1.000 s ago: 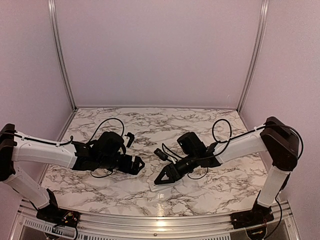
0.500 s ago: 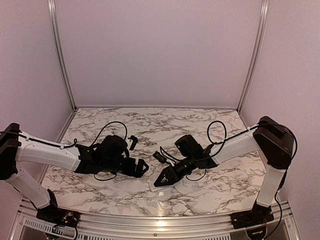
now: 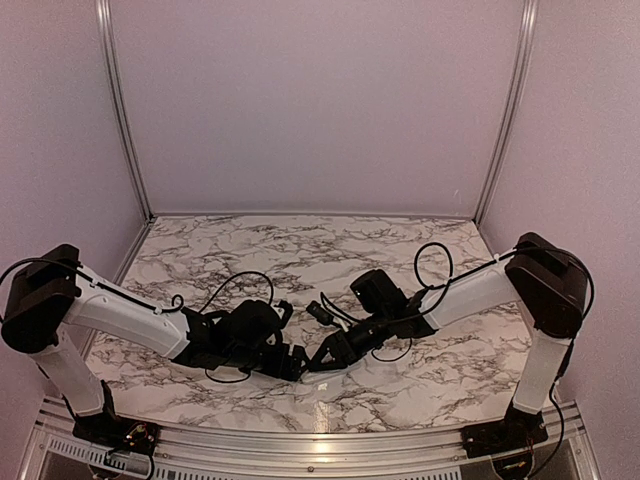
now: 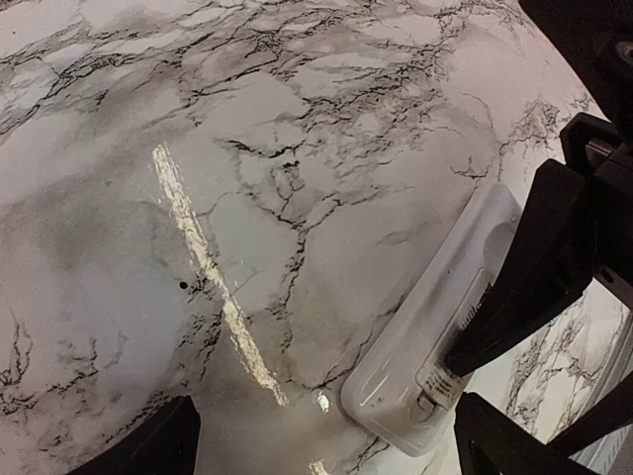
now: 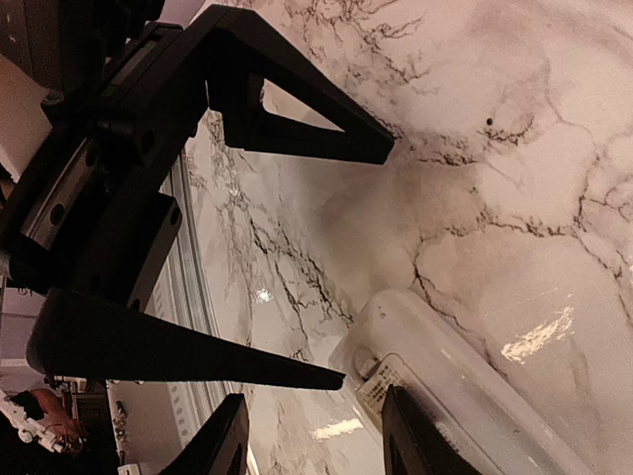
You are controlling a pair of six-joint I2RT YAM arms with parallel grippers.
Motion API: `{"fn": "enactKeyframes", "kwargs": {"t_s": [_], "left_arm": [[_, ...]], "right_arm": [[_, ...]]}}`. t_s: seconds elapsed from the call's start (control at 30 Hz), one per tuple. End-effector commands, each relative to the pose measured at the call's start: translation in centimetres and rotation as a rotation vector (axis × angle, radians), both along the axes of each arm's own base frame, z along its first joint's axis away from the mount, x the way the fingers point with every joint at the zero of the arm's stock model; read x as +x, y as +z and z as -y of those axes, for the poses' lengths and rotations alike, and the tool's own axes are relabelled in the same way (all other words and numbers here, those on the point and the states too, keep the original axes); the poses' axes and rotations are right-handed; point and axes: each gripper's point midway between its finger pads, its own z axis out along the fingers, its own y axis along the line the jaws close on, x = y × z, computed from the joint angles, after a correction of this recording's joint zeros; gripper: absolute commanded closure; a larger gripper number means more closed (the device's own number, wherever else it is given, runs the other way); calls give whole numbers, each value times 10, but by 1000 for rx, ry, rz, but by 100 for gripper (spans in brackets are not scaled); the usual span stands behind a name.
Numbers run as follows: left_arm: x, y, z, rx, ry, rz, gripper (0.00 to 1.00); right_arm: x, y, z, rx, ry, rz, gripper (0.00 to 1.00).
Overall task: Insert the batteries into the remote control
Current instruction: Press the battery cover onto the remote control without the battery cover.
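White remote control [image 4: 425, 332] flat on marble surface [image 4: 198, 119]. Right tool [image 5: 312, 437] half-spread, one finger [image 4: 524, 267] atop remote control. Left tool [image 5: 358, 262] wide, just beside remote control's end.

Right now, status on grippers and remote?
Left gripper open, near remote end. Right gripper at remote, grip unclear. Batteries not in view. No obstruction seen.

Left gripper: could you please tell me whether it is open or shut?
Open: the left gripper has its fingers spread wide, gripping nothing.
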Motion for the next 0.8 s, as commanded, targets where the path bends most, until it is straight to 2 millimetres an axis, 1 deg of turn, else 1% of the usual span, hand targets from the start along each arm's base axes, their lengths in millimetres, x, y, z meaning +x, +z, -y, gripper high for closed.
{"fn": "enactKeyframes", "kwargs": {"t_s": [0.0, 0.2, 0.43, 0.63, 0.77], "left_arm": [[7, 10, 11, -27, 26, 12, 7], [4, 5, 18, -12, 8, 5, 8], [5, -3, 15, 39, 12, 3, 8], [3, -18, 7, 128, 11, -14, 9], [1, -24, -1, 170, 19, -22, 10]], "right_arm": [[-6, -25, 13, -78, -22, -54, 55], [-7, -26, 14, -76, -19, -56, 55], [-6, -25, 15, -75, -20, -56, 55], [-6, -28, 17, -81, -21, -60, 55], [-6, -29, 18, -84, -21, -64, 55]]}}
